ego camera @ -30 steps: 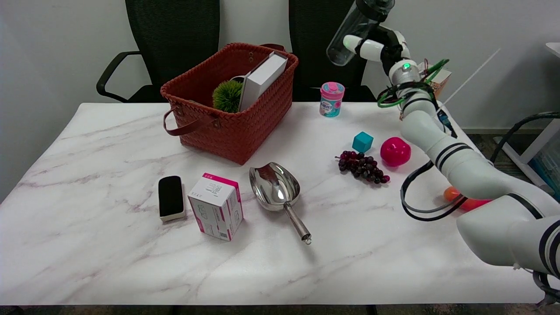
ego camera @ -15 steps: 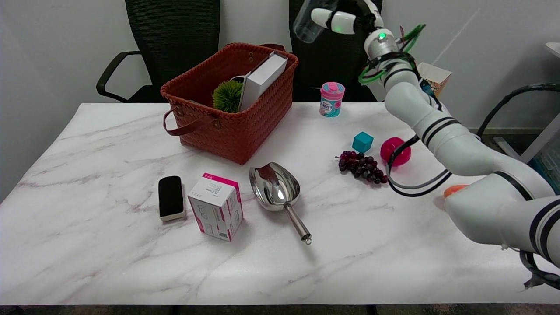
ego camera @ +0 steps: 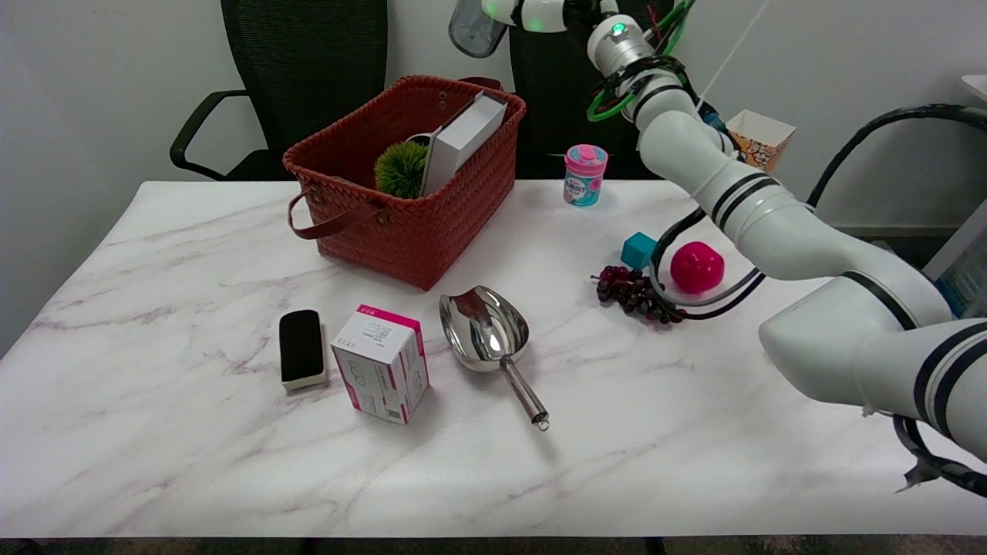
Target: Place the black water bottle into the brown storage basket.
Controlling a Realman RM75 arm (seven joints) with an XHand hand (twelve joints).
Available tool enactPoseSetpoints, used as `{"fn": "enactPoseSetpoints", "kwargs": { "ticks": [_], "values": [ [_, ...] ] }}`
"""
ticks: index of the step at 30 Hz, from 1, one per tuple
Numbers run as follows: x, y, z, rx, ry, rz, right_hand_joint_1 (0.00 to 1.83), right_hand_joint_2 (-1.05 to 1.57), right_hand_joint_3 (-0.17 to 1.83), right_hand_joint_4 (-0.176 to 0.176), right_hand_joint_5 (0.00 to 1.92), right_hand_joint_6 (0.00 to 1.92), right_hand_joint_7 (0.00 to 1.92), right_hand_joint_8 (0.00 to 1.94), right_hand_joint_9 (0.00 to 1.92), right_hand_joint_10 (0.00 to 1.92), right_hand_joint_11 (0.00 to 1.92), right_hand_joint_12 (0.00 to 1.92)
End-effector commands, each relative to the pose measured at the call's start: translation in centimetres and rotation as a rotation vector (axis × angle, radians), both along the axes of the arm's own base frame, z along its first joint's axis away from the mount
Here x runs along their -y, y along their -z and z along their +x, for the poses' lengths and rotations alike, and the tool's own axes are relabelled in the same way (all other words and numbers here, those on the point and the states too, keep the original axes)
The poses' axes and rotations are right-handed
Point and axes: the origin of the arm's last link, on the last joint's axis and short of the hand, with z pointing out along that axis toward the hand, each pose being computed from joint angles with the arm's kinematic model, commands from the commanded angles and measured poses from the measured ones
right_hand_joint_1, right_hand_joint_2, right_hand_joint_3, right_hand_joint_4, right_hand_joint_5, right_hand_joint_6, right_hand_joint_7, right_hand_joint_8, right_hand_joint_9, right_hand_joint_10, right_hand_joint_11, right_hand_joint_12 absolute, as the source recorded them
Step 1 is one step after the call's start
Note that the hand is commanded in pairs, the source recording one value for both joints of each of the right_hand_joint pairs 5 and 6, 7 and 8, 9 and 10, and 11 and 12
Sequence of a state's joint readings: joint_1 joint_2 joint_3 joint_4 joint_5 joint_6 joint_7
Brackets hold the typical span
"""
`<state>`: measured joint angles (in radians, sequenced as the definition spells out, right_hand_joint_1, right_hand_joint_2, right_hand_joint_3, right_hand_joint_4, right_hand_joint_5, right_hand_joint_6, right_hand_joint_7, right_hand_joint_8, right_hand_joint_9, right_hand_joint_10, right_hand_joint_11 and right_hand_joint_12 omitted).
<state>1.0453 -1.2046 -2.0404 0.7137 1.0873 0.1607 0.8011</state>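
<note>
Gripping black water bottle point(ego camera: 472, 31), hand point(ego camera: 540, 11) aloft.

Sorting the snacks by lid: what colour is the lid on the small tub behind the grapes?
Pink; the small tub shows it clearly in the head view.

Place: an office or lab room set up for robot trials — not a home.
Seating: two black mesh office chairs point(ego camera: 304, 73) pushed against the far side of the table.
Walls: plain, pale, bare.
Work surface: a white marble-patterned table point(ego camera: 193, 432) strewn with unrelated props — a metal scoop point(ego camera: 490, 339), plastic grapes point(ego camera: 636, 293), a teal cube point(ego camera: 638, 250), a pink-and-white box point(ego camera: 382, 362).
Machinery: a white robot arm point(ego camera: 771, 223) with loose black cabling reaching over the table.
</note>
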Motion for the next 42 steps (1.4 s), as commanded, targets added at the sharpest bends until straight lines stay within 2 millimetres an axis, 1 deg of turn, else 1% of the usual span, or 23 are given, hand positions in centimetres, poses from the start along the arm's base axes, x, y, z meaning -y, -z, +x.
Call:
{"fn": "enactPoseSetpoints", "kwargs": {
  "ticks": [1,7,13,17,21,28,32,42],
  "values": [
    [0.8,5.7,1.0,-0.063,0.012,0.127,1.16,1.04,0.61,0.0,0.83,0.83,0.99,0.99,0.75,0.75,0.68,0.68],
    [0.7,7.3,-0.3,-0.069,0.052,0.168,1.16,1.04,0.62,0.0,0.83,0.83,0.99,0.99,0.75,0.75,0.68,0.68],
    [0.1,9.1,-1.6,-0.08,0.08,0.225,1.16,1.02,0.63,0.0,0.82,0.82,0.99,0.99,0.75,0.75,0.66,0.66],
    [-0.5,9.8,-3.1,-0.088,0.109,0.252,1.16,1.01,0.64,0.0,0.82,0.82,0.99,0.99,0.75,0.75,0.65,0.65],
    [-1.0,10.8,-4.2,-0.089,0.132,0.285,1.17,1.0,0.65,0.0,0.81,0.81,0.99,0.99,0.75,0.75,0.64,0.64],
    [-2.6,12.4,-7.0,-0.086,0.167,0.335,1.17,0.96,0.66,0.0,0.79,0.79,0.98,0.98,0.74,0.74,0.61,0.61],
    [-3.1,13.0,-8.1,-0.079,0.182,0.352,1.17,0.96,0.66,0.0,0.79,0.79,0.98,0.98,0.74,0.74,0.61,0.61],
    [-3.5,14.9,-9.5,-0.07,0.204,0.38,1.17,0.96,0.66,0.0,0.8,0.8,0.98,0.98,0.75,0.75,0.62,0.62]
  ]
}}
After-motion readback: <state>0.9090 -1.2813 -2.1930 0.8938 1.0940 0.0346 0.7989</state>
